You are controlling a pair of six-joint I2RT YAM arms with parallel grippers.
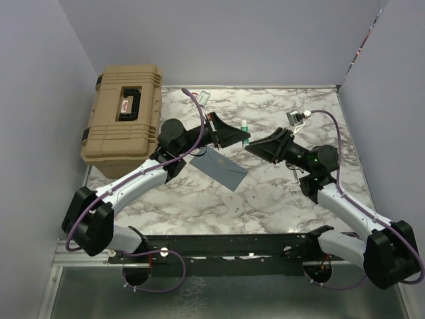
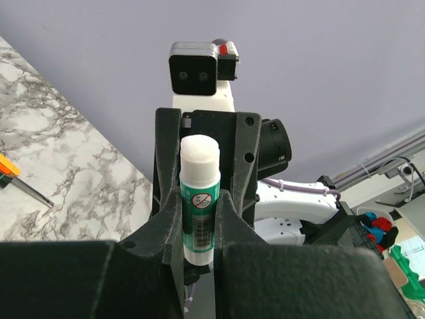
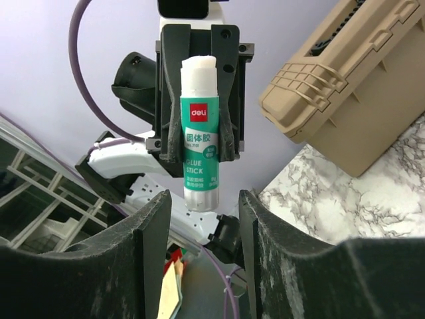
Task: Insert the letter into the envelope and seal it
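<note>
The slate blue-grey envelope lies flat on the marble table, under and just in front of my left arm. The letter is not in view. My left gripper is shut on a green and white glue stick held upright above the table, its white cap on at the top. My right gripper is open and faces the left one. Its fingertips stand on either side of the stick's lower end without touching it.
A big tan hard case stands at the back left of the table. A small pale object lies on the marble behind the envelope. Grey walls close in the left, back and right sides.
</note>
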